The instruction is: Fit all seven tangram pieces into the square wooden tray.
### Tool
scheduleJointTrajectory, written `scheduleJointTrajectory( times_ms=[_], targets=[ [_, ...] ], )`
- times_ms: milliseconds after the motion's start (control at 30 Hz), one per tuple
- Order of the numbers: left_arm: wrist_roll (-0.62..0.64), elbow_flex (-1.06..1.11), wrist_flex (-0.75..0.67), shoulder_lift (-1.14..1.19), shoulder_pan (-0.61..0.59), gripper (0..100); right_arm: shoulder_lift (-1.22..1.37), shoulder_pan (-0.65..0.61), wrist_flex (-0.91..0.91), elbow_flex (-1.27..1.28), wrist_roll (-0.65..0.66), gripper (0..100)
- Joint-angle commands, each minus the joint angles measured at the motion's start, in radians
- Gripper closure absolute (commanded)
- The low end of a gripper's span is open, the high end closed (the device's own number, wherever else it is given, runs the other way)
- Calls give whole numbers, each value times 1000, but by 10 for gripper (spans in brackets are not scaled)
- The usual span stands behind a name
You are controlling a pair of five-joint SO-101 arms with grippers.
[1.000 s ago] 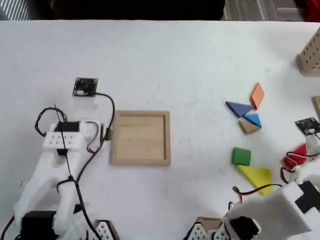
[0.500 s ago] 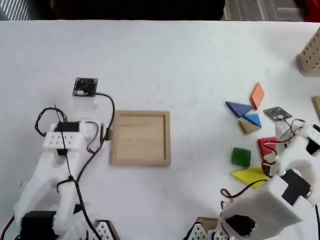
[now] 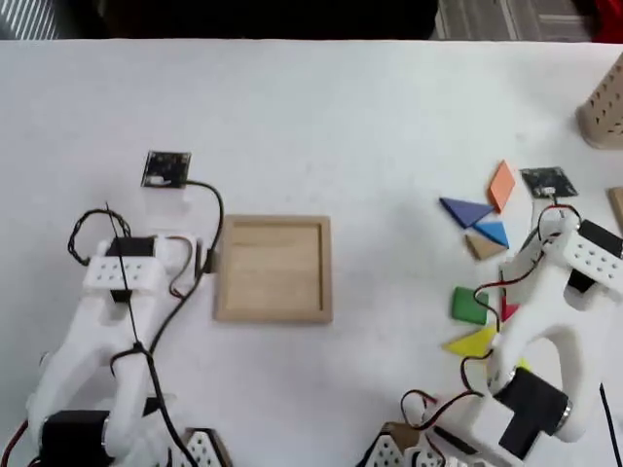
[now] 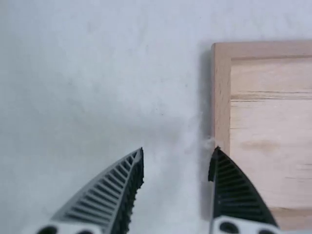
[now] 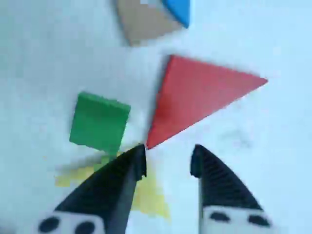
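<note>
We're after the red triangle (image 5: 200, 100) first.
Right gripper (image 5: 168, 156) open over its corner (right side, high view); next we drop and pinch. Left gripper (image 4: 178, 156) open, empty.

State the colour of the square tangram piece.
The square piece is green, clearest in the right wrist view.

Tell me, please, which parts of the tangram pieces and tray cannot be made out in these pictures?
Red triangle: high view, nearly all hidden under the right arm.
Yellow triangle: high view, one end under that arm; right wrist view, partly behind the right claw.
Tan triangle and light blue triangle: right wrist view, cut off by the edge.
Tray: left wrist view, cut off by the edge.
</note>
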Motion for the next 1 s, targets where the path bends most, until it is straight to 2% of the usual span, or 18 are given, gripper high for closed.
scheduleJointTrajectory(
  times_ms=[0, 200, 433, 833, 967],
  targets=[
    [-11, -6, -12, -36, -5, 778, 16, -16, -93, -5, -163, 805],
    [-11, -6, -12, -36, -5, 778, 216, 41, -292, -12, -249, 805],
    [-11, -6, -12, -36, -5, 777, 354, 114, -387, -14, -295, 805],
    [-11, -6, -12, -36, -5, 775, 245, 90, -326, -14, -295, 799],
    [-11, -6, -12, -38, -5, 775, 222, 39, -278, -12, -296, 726]
  ],
)
